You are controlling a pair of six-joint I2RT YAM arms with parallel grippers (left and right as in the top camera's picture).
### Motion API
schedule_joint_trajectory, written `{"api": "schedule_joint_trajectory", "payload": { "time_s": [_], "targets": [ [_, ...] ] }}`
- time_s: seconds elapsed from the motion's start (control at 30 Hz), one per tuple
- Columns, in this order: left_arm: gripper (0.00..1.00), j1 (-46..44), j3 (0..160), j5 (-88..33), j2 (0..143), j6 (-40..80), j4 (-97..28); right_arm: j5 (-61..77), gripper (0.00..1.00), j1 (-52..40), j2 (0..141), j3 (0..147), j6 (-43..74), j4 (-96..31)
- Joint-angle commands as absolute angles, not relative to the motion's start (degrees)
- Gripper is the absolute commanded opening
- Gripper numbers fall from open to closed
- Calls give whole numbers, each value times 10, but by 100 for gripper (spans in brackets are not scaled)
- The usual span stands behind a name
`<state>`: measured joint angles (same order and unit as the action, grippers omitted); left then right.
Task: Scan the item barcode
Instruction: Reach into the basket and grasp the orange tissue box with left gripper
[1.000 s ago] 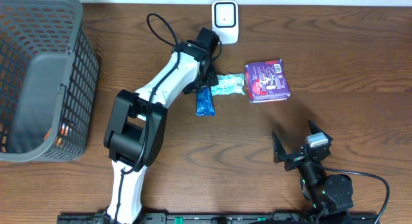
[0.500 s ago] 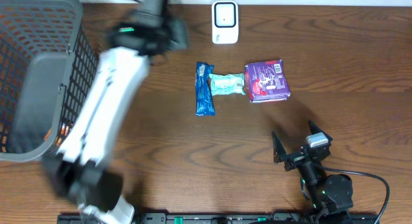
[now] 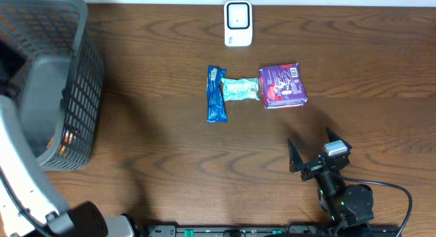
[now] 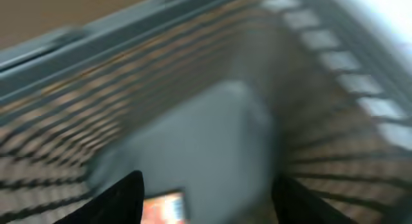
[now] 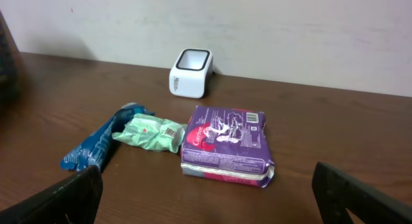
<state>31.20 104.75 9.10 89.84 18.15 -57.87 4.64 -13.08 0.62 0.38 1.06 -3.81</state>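
Note:
The white barcode scanner (image 3: 238,22) stands at the table's back edge. In front of it lie a blue packet (image 3: 216,94), a green packet (image 3: 240,89) and a purple pack (image 3: 282,86) with a barcode on top. My left gripper (image 4: 206,201) hangs over the inside of the grey basket (image 3: 82,73), open. Below it an orange packet (image 4: 164,208) lies blurred on the basket floor. My right gripper (image 3: 319,150) rests open near the front edge and faces the purple pack (image 5: 225,143), well short of it.
The mesh basket fills the left side of the table. My white left arm (image 3: 20,169) runs along the left edge of the overhead view. A black cable (image 3: 388,186) trails from the right arm's base.
The left arm has swung from the packets beside the scanner far to the left, and its gripper now hangs over the basket. The packets and the right arm stay put.

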Motion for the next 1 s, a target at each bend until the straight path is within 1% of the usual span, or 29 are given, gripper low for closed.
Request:
{"api": "schedule_joint_trajectory", "payload": {
  "time_s": [0.0,0.17,0.4,0.47,0.63,0.8,0.97],
  "targets": [
    [64,355,1030,103,927,174,-607,46,99,-127,3,3,18,-40],
    [64,362,999,49,985,174,-657,46,99,-127,3,3,18,-40],
    [64,353,956,44,1047,174,-688,46,99,-127,3,3,18,-40],
    [64,353,935,24,1066,174,-692,46,99,-127,3,3,18,-40],
    [64,353,897,17,1098,174,-685,46,99,-127,3,3,18,-40],
    [63,353,876,17,1118,234,-659,46,99,-127,3,3,18,-40],
    [63,346,858,17,1125,241,-633,46,99,-127,3,3,19,-40]
  ]
}}
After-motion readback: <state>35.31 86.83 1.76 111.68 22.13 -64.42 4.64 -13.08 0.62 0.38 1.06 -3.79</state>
